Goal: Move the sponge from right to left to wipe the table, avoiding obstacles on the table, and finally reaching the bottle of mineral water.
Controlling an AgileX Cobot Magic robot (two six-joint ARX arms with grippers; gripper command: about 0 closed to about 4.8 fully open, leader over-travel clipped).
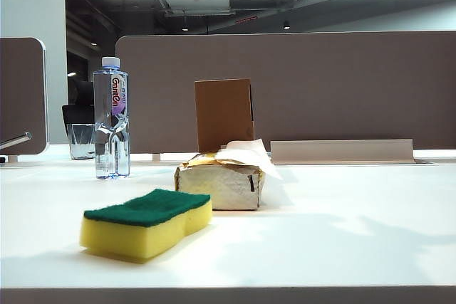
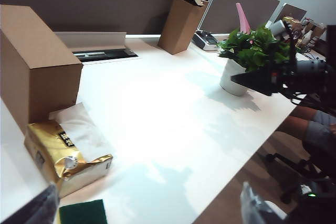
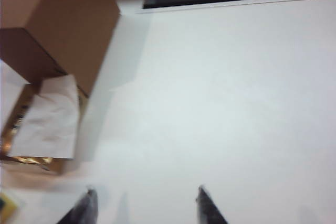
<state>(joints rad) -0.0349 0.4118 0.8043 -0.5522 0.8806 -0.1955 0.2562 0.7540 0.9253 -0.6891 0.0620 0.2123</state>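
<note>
Hovering above the table (image 3: 220, 87), my right gripper (image 3: 144, 205) stood empty, jaws apart; next, grasp the sponge (image 1: 148, 223). Left gripper (image 2: 147, 208) gaped wide, idle.

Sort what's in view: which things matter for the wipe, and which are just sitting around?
For the job: sponge, table, tissue pack and cardboard box as obstacles, water bottle, open right gripper over bare table.

Lying about: glass cup, potted plant, second cardboard box.
</note>
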